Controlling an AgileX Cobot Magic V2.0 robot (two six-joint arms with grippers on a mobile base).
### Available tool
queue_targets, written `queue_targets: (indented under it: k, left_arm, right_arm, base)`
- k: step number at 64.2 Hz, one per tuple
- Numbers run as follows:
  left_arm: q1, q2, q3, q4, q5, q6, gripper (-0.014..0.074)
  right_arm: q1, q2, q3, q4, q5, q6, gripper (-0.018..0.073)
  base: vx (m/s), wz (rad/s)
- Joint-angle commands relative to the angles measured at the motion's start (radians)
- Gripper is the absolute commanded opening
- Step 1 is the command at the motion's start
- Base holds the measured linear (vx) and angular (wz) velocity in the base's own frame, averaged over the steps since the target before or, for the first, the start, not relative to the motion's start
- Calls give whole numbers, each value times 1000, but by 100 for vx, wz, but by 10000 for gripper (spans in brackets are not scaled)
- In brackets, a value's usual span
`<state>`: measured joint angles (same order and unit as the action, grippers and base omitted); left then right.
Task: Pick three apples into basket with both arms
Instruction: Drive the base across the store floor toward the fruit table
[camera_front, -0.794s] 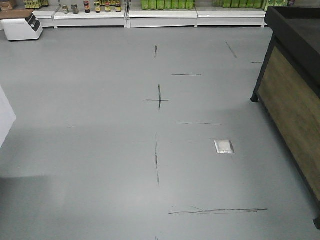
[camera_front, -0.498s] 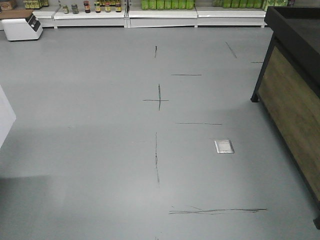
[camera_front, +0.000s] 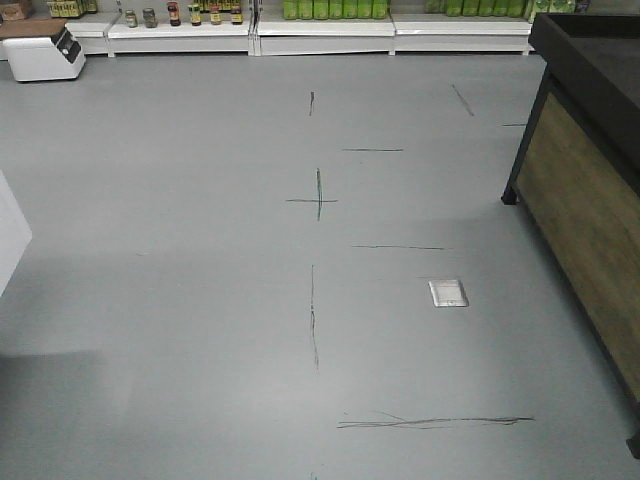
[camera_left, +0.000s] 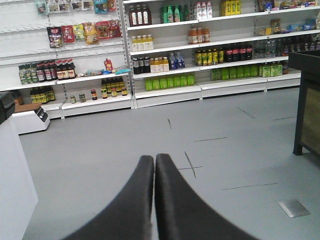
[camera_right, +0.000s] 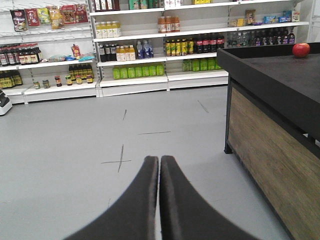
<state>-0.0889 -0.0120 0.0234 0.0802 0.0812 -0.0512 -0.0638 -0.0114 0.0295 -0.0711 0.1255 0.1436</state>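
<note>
Where the two wrist views look down the aisle, each gripper has its jaws closed tight, holding nothing. The left gripper (camera_left: 154, 160) has its two black fingers (camera_left: 132, 205) pressed together along a thin seam, tips touching. It points over the grey floor (camera_left: 90, 145) toward the shelves (camera_left: 200, 82), which are stocked with bottles and packets. A white cabinet (camera_left: 15, 180) stands at that view's left edge, and a metal plate (camera_left: 293, 207) lies in the floor at lower right.

The right gripper (camera_right: 159, 160) is closed the same way, fingers meeting at the tips. It is aimed along the floor, with a black cross mark (camera_right: 120, 161) just ahead and to its left. To its right stands the counter (camera_right: 270, 145), black-topped with a wood-grain side. One apple (camera_right: 301, 49), red, sits on the counter top at its far end, near the right edge of the view and well apart from the gripper.

In the front view the floor carries several thin black lines and the cross. The plate lies nearer the counter's side than the cross does. A white machine (camera_front: 42, 55) sits in the far left corner by the shelf base.
</note>
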Motion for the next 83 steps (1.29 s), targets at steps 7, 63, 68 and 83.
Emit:
queue_targets:
  k: [7,63,68,83]
  left_arm:
    - [-1,-23,27,-6,-74,-7,-7]
    - [-1,-23,27,-6,-74,-7,-7]
    - [-1,-23,27,-6,-74,-7,-7]
    - [-1,-23,27,-6,-74,-7,-7]
  right_arm:
    - [-6,-8,9,-2,-74,-9,-3]
    - [-6,-8,9,-2,-74,-9,-3]
    - [-6,-8,9,-2,-74,-9,-3]
    - [-6,-8,9,-2,-74,-9,-3]
  base:
    - [0,0]
    - [8,3]
    - [13,9]
    - [12,9]
